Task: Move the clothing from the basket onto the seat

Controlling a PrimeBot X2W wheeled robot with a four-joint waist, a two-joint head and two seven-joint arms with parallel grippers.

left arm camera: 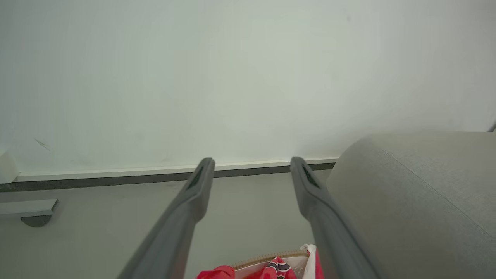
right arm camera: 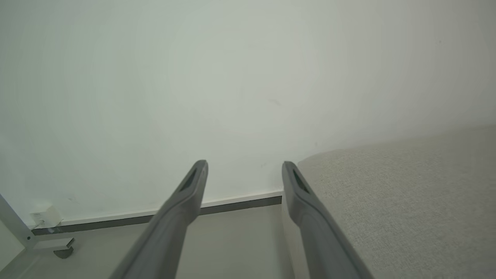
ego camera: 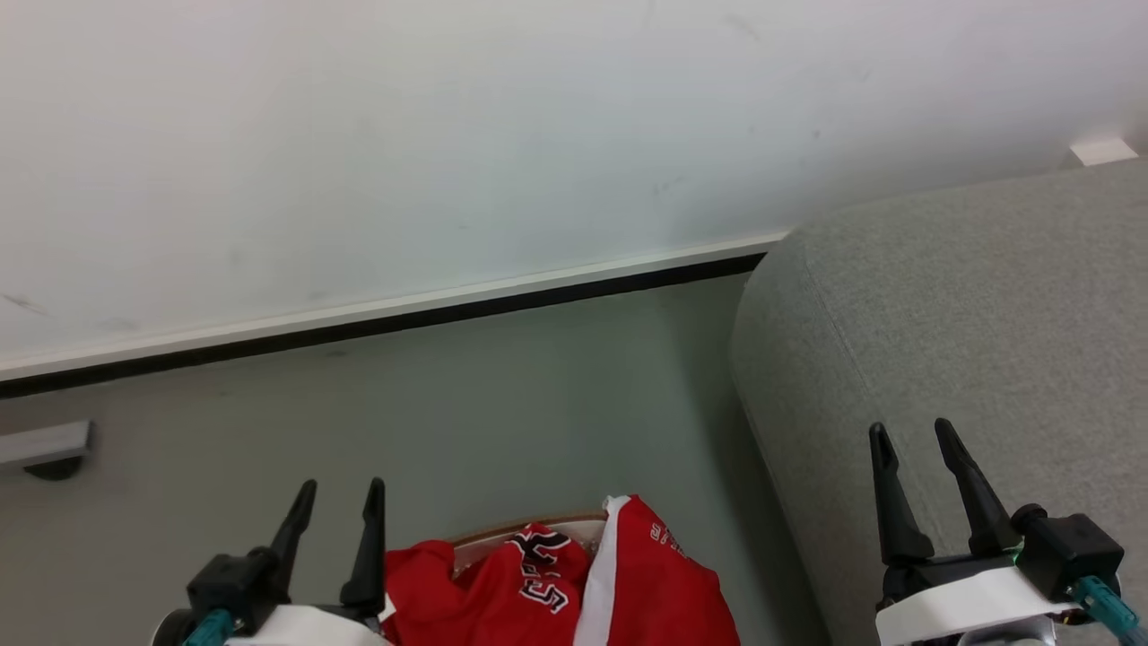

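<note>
Both our claws spread apart and empty, left claw near red clothing in basket, right claw by sofa.

Pale wall fills the upper half of your head view, lightly scuffed. A skirting board, white over a black band, slants from the left edge up toward centre right. Below it lies grey-green floor. At the left edge, mid-height, you have a flat grey bar on a dark round foot. A small white block sits in the upper right corner. Lower left of your right wrist view shows a small white box by the skirting; what it is, you can't tell.
</note>
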